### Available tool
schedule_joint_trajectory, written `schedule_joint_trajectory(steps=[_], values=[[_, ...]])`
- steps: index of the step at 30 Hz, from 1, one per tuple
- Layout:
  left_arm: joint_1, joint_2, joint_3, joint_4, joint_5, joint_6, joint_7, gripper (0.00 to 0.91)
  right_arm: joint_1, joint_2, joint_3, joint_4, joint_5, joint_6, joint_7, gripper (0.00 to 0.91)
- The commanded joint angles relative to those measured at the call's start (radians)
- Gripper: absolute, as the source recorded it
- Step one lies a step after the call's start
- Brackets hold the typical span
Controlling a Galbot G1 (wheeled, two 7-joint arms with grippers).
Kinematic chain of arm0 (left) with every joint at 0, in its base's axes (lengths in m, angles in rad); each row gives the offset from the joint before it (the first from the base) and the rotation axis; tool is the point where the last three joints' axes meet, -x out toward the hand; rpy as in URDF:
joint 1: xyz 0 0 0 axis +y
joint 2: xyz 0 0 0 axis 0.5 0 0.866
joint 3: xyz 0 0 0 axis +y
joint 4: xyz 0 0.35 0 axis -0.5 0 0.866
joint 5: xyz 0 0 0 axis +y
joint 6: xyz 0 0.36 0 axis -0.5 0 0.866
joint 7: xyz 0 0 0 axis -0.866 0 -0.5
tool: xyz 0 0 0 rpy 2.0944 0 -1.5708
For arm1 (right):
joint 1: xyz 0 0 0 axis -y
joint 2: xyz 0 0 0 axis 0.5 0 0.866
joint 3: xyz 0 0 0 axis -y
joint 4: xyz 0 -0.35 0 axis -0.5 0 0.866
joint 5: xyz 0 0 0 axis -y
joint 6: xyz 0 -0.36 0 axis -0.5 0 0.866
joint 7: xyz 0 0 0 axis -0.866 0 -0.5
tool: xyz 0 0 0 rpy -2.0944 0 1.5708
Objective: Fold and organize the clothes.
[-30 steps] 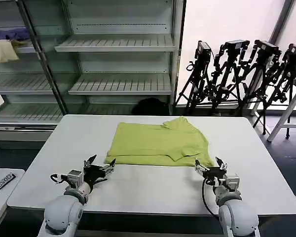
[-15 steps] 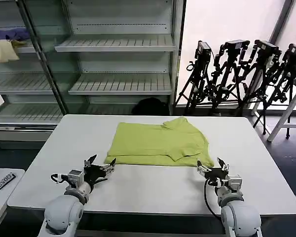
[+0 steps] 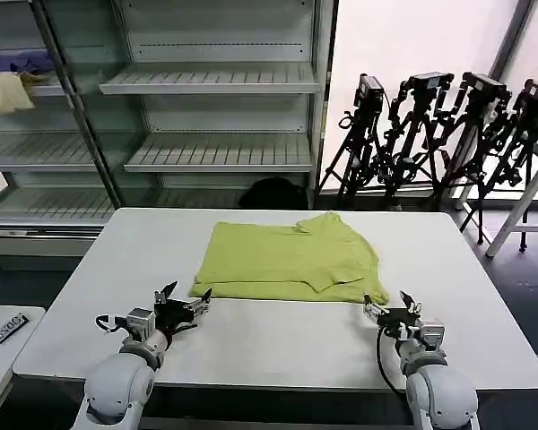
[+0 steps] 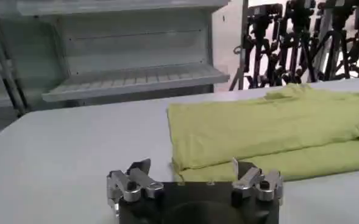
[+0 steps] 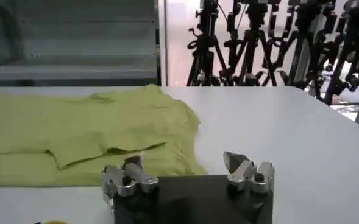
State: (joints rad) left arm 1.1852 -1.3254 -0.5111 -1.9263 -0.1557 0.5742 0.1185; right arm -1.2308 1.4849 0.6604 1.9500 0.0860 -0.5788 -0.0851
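Lying in the middle of the head view, the soft lime yellow-green T-shirt (image 3: 289, 262) is folded flat on the white table (image 3: 251, 345). The left gripper (image 3: 183, 300) sits low on the left of the frame, just by the shirt's near left corner, with its fingers spread wide and holding nothing. The right gripper (image 3: 393, 308) sits low on the right, just by the shirt's near right corner, also spread wide and holding nothing. Grey metal shelves (image 3: 215, 81) fill the upper left, and black camera tripods (image 3: 439, 134) stand at the upper right.

In the left wrist view, the left gripper (image 4: 194, 175) is at the bottom, fingers wide apart. The shirt (image 4: 270, 131) lies on the right side of the frame.

In the right wrist view, the right gripper (image 5: 185, 167) is at the bottom, fingers wide apart. The shirt (image 5: 88, 134) fills the left half of the frame.
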Motion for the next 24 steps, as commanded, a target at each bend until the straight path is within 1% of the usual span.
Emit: schedule_joint_trajectory(steps=[1, 2, 4, 9, 10, 11, 12, 16, 18, 19, 20, 24], values=[[-0.004, -0.002, 0.003, 0.018, 0.005, -0.004, 0.0, 0.907, 0.004, -0.002, 0.003, -0.039, 0.006, 0.001, 0.0, 0.907], [-0.005, -0.002, 0.003, 0.021, 0.006, -0.004, 0.0, 0.907, 0.005, -0.002, 0.002, -0.044, 0.005, 0.001, -0.001, 0.907], [-0.009, -0.003, 0.003, 0.036, 0.005, -0.006, -0.001, 0.907, 0.009, 0.0, 0.0, -0.057, 0.004, 0.001, 0.0, 0.816], [-0.008, -0.002, 0.0, 0.057, -0.013, -0.022, 0.001, 0.907, 0.017, 0.008, -0.005, -0.07, 0.001, 0.001, -0.001, 0.756], [-0.008, -0.003, 0.0, 0.058, -0.016, -0.022, 0.001, 0.907, 0.02, 0.009, -0.005, -0.072, 0.0, 0.001, 0.0, 0.715], [-0.009, -0.003, 0.0, 0.061, -0.02, -0.022, 0.001, 0.907, 0.022, 0.009, -0.006, -0.076, -0.002, 0.001, 0.0, 0.695], [-0.009, -0.003, 0.0, 0.062, -0.02, -0.023, 0.001, 0.907, 0.024, 0.01, -0.006, -0.079, -0.004, 0.001, 0.001, 0.625], [-0.014, -0.006, 0.005, 0.063, -0.02, -0.022, 0.002, 0.907, 0.028, 0.01, -0.007, -0.083, -0.005, 0.001, 0.0, 0.524], [-0.015, -0.006, 0.007, 0.064, -0.019, -0.02, 0.002, 0.907, 0.028, 0.01, -0.007, -0.081, -0.005, 0.001, -0.002, 0.403], [-0.015, -0.006, 0.008, 0.066, -0.018, -0.019, 0.002, 0.907, 0.028, 0.009, -0.008, -0.08, -0.006, 0.001, -0.002, 0.373], [-0.015, -0.006, 0.009, 0.07, -0.019, -0.019, 0.002, 0.907, 0.028, 0.009, -0.009, -0.079, -0.006, 0.001, -0.003, 0.322], [-0.013, -0.004, 0.008, 0.075, -0.044, -0.017, 0.007, 0.907, 0.032, 0.012, -0.012, -0.079, -0.014, 0.001, -0.006, 0.302]])
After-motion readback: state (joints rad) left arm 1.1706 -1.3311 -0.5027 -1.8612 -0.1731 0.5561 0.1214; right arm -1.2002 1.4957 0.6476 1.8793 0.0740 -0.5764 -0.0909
